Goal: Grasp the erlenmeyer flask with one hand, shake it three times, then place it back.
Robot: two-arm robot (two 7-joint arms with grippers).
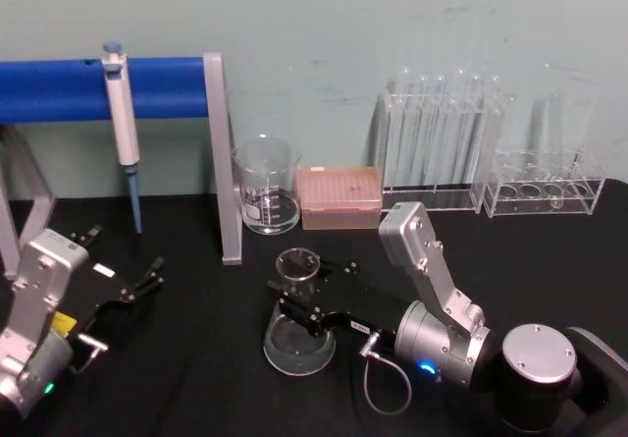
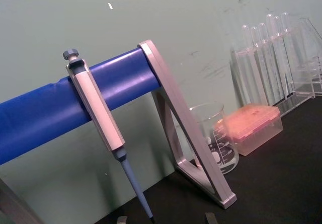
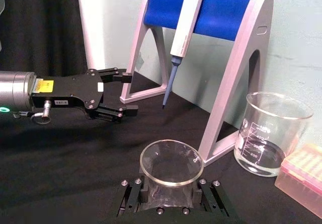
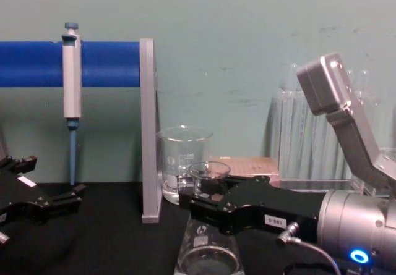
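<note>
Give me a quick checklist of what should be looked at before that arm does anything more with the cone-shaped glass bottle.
1. Right hand around the flask neck: ok, one finger on each side.
2. Firm grip on the glass: cannot tell.
3. Flask upright, base on the black table: ok.
4. Little liquid inside, so shaking should not spill: ok, likely.
5. Beaker and gray stand post sit close behind: not ok, lift before shaking.
6. Left hand open and off to the side: ok.

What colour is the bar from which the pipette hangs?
The bar is blue, and the pipette hangs on it. The right wrist view shows this best.
</note>
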